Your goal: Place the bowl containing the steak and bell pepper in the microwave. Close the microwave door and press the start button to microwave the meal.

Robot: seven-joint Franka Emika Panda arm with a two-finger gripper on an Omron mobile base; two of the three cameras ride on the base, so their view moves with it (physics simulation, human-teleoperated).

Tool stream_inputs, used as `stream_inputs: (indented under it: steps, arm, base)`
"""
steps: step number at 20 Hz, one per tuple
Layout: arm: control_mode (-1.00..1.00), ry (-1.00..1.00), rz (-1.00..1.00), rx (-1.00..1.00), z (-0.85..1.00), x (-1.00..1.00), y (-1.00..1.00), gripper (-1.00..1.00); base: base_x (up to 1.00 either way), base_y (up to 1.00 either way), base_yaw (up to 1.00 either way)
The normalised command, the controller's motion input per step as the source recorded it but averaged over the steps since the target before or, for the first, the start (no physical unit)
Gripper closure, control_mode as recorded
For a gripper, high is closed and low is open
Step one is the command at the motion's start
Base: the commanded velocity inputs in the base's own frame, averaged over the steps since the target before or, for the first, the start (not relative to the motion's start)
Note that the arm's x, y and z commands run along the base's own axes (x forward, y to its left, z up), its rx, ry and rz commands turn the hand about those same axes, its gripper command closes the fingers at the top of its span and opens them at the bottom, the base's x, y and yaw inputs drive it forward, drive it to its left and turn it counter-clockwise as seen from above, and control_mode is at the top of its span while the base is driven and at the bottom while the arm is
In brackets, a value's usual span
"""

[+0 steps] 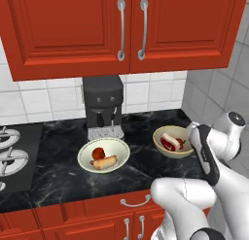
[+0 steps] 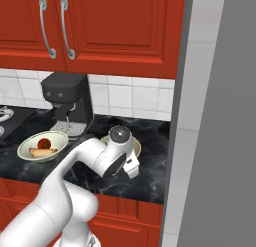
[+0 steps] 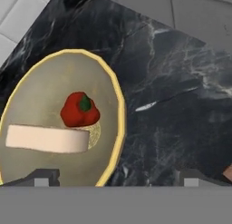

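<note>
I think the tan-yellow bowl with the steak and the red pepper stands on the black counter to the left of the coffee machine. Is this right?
Not quite. The tan-yellow bowl with the steak and the red pepper stands on the black counter to the right of the coffee machine, not to its left. The left base view shows this.

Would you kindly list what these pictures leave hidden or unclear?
- Bowl, right base view: mostly behind the arm; its food is hidden.
- Steak, hand view: seen edge-on, its face unclear.
- Bowl's lower rim, hand view: cut off at the bottom edge.
- Stove, left base view: cut by the left edge.
</note>
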Motion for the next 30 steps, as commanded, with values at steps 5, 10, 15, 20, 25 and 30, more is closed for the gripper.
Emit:
stream_inputs:
  steps: [5,10,15,20,25,30]
  arm:
    - [-1.0,0.0,0.0,0.0,-0.37,0.17,0.0,-1.0]
    - [-1.0,0.0,0.0,0.0,-0.3,0.18,0.0,-1.0]
    - [-1.0,0.0,0.0,0.0,-0.23,0.15,0.0,-1.0]
    - [-1.0,0.0,0.0,0.0,-0.18,0.13,0.0,-1.0]
    - [-1.0,0.0,0.0,0.0,-0.15,0.16,0.0,1.0]
    - [-1.0,0.0,0.0,0.0,-0.09,0.09,0.0,1.0]
  base:
    - [0.0,0.0,0.0]
    - [0.0,0.0,0.0]
    - [0.0,0.0,0.0]
    - [0.0,0.0,0.0]
    - [0.0,0.0,0.0]
    - [0.0,0.0,0.0]
